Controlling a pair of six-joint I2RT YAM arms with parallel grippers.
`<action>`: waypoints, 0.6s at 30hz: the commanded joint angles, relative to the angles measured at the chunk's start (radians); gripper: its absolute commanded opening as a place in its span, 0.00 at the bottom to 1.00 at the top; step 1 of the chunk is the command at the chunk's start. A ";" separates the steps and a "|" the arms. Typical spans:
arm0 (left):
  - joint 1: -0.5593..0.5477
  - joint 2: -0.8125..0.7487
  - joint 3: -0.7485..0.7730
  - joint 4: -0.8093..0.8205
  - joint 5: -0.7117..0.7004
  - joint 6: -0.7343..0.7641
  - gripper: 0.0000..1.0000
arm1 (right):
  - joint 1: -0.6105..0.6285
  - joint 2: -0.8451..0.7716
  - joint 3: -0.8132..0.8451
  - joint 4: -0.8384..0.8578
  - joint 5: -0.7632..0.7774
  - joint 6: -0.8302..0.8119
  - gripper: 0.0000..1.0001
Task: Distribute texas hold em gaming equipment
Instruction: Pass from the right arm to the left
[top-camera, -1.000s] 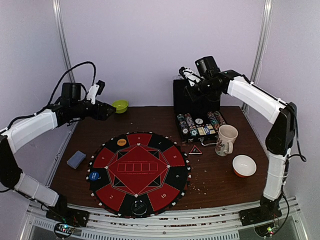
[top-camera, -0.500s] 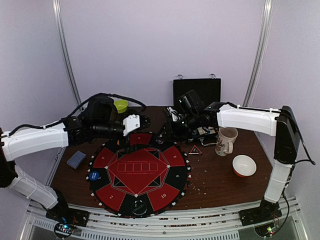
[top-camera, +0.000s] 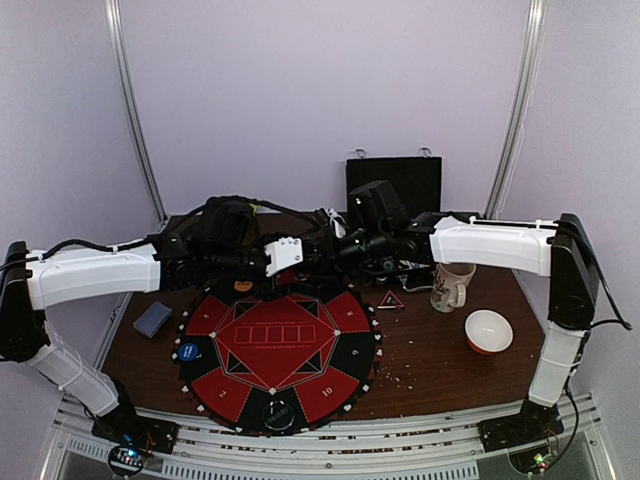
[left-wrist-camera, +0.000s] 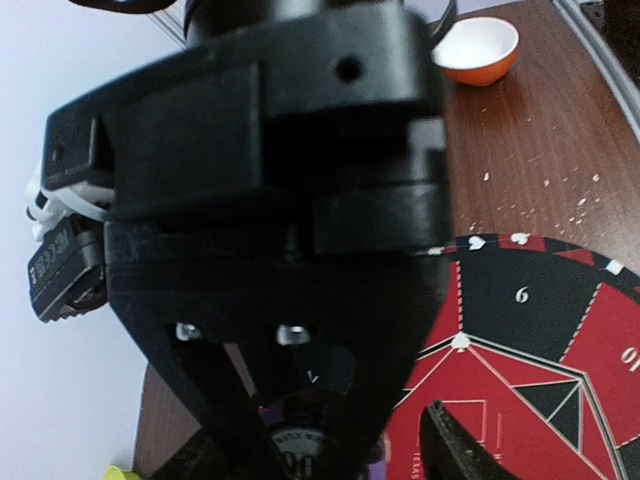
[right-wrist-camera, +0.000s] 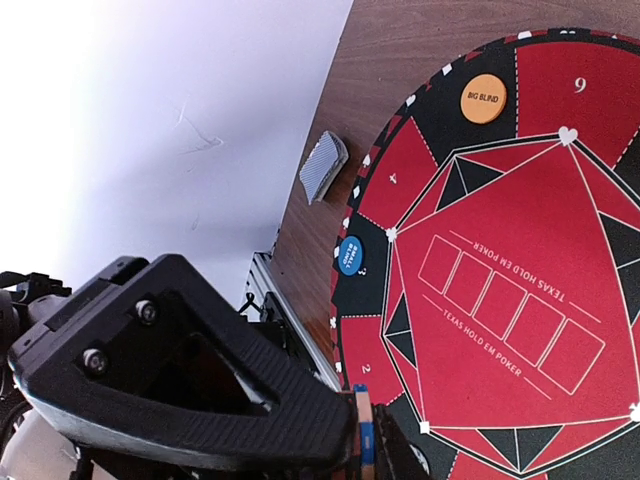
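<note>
Between the right gripper's (right-wrist-camera: 372, 455) fingers I'm seeing a striped poker chip (left-wrist-camera: 300, 457) being pinched edge-on; one chip or a thin stack, I can't tell. It's hanging in the air over the far edge of the round Texas Hold'em mat (top-camera: 270, 340), not lying on it. Nose to nose with it I'm holding the left gripper (top-camera: 303, 256). Both of its fingertips are showing in its own camera, one on each side of the chip, so I'm reading that gripper as spread, with the chip right in front of it.

I'm judging this to be a handover, or a very crowded carry, and it's looking tight. For a pass, I'm wanting the left fingers straddling the chip's free edge and closing fully before the right pinch lets go. The right should then be backing straight out toward the chip case (top-camera: 393, 185), not sweeping sideways into the other wrist.

Further out, the rest of the gear is sitting apart. The BIG BLIND disc (right-wrist-camera: 483, 98) is lying on the mat near its rim, and the blue small-blind disc (right-wrist-camera: 350, 255) is on the rim too. The deck of cards (right-wrist-camera: 323, 166) is on the table off the mat. The red-black triangle (top-camera: 390, 299) is lying just beside the mat, near the white mug (top-camera: 452, 282).
</note>
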 joint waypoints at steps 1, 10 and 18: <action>0.004 0.013 0.025 0.018 -0.068 -0.032 0.50 | 0.008 -0.020 0.013 0.054 -0.022 0.020 0.00; 0.006 0.035 0.025 0.011 -0.096 -0.042 0.55 | 0.008 -0.013 0.028 0.048 -0.021 0.012 0.00; 0.006 0.014 0.021 0.045 -0.097 -0.048 0.00 | 0.008 -0.008 0.032 0.039 -0.026 0.002 0.00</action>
